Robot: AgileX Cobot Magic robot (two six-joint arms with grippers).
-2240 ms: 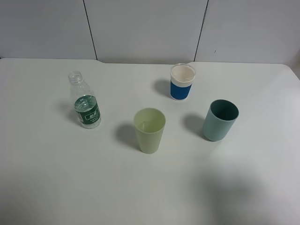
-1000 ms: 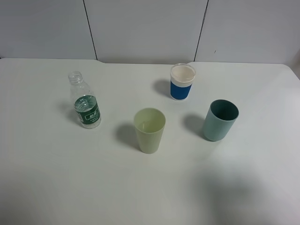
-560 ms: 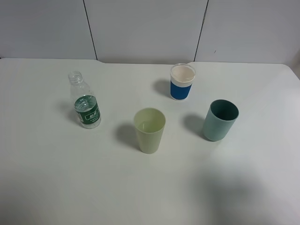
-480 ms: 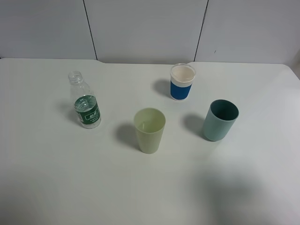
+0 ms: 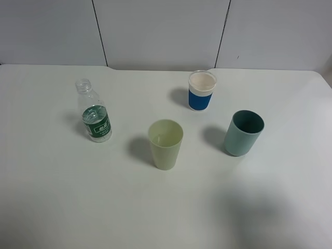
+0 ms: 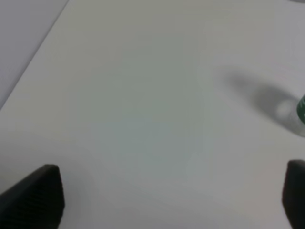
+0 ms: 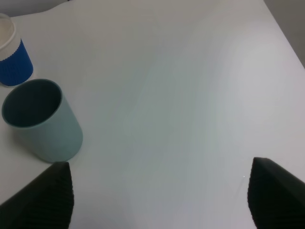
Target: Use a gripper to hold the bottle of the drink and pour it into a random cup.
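Observation:
The bottle of the drink [image 5: 94, 112] stands upright and uncapped at the table's left, clear with a green label. Only a sliver of its label [image 6: 301, 108] and its shadow show at the edge of the left wrist view. The pale yellow-green cup [image 5: 166, 144] stands at the middle. Neither arm shows in the exterior high view. My left gripper [image 6: 164, 198] is open, its black fingertips [image 6: 35, 195] wide apart over bare table, short of the bottle. The right gripper [image 7: 159, 195] is open too and holds nothing, over bare table beside the teal tumbler.
A white cup with a blue band [image 5: 202, 91] stands at the back, and shows again [image 7: 12, 57] in the right wrist view. A teal tumbler [image 5: 244, 133] stands to the right, close to one right fingertip [image 7: 43, 121]. The white table [image 5: 78, 197] ends at a grey wall behind.

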